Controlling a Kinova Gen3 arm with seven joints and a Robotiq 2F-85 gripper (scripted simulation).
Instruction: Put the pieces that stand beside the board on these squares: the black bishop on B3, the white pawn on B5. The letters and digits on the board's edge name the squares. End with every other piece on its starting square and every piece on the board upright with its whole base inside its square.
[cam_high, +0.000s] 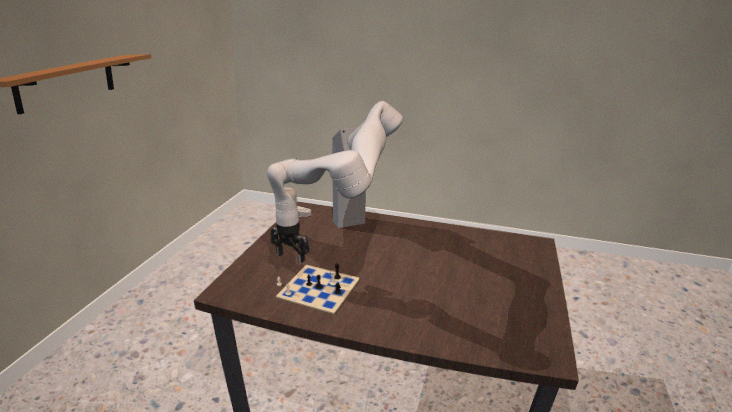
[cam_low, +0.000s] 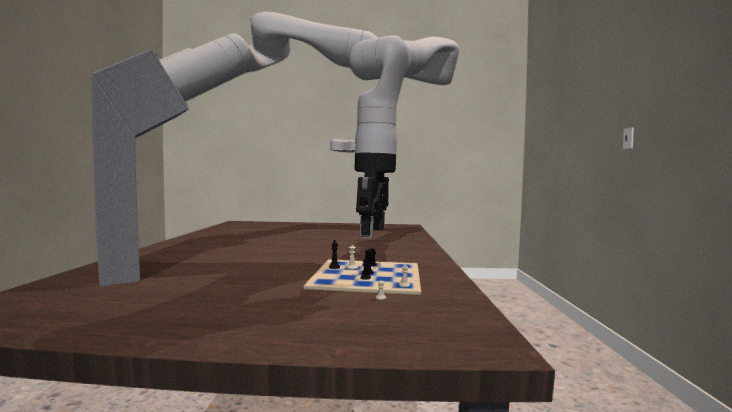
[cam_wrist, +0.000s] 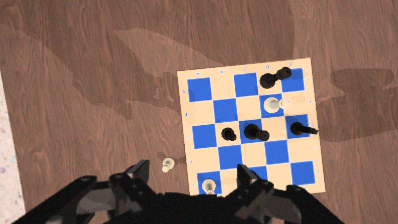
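Note:
The white pawn (cam_high: 279, 281) (cam_low: 380, 291) (cam_wrist: 168, 164) stands upright on the table, just outside the board (cam_high: 306, 303) (cam_low: 348, 289) (cam_wrist: 184, 102). A black piece that looks like the bishop (cam_high: 308, 281) (cam_low: 365, 271) (cam_wrist: 228, 134) stands upright on a cream square, second column from the left and middle row in the wrist view. The edge letters and digits are too small to read. No black piece stands beside the board. My gripper (cam_high: 289, 257) (cam_low: 372, 232) (cam_wrist: 193, 171) is open and empty, high above the table and clear of the pieces.
On the board stand a black king (cam_high: 337, 272) (cam_low: 334, 255) (cam_wrist: 267, 80), a white queen-like piece (cam_low: 351, 258) (cam_wrist: 271, 105), three more black pieces, two centrally (cam_wrist: 251, 131) and one near an edge (cam_wrist: 296, 128), and a white piece (cam_low: 404, 277) (cam_wrist: 209, 185) on a corner square.

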